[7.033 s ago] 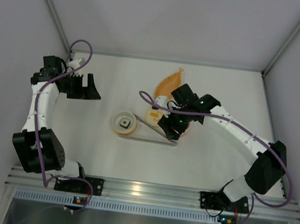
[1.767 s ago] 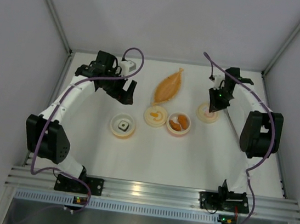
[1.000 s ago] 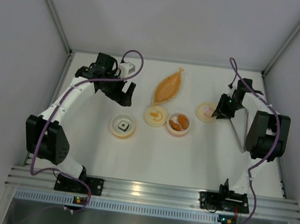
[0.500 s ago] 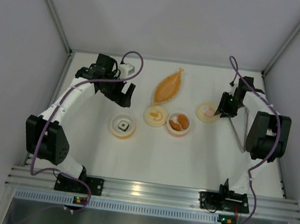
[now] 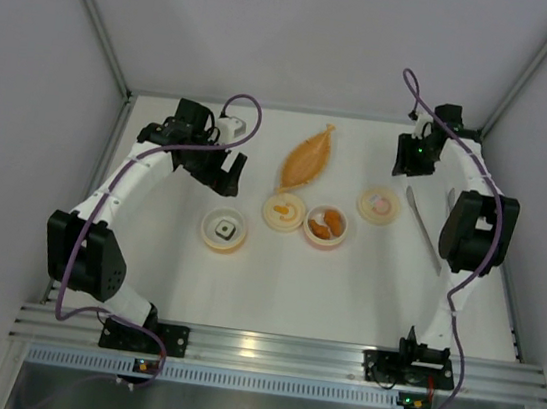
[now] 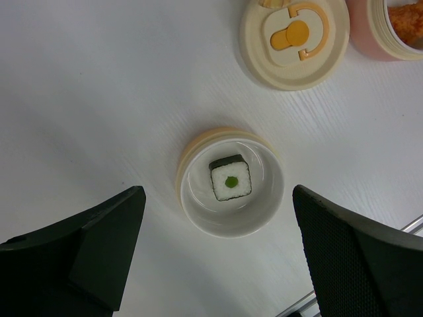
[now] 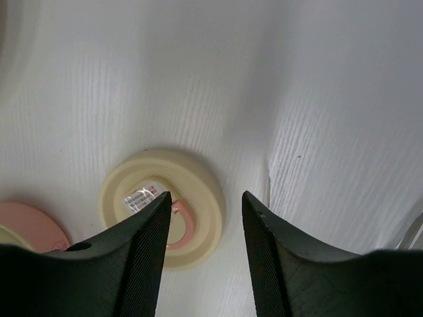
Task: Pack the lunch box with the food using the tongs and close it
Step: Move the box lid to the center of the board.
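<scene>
Tongs (image 5: 419,220) set down on the worktop (image 5: 342,294) beside the cream lid (image 5: 379,204) — right gripper (image 7: 203,206) parted, empty and lifted clear, left gripper (image 5: 222,169) wide open over the boxed sushi piece (image 6: 230,179) — so packing appears done, closing remains.

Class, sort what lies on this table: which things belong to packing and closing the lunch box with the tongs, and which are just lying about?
Belong to the job: tongs; sushi piece in the white-lined bowl; orange food in the pink bowl; orange-handled lid; pink-centred lid.
Lying about: leaf-shaped orange tray.
</scene>
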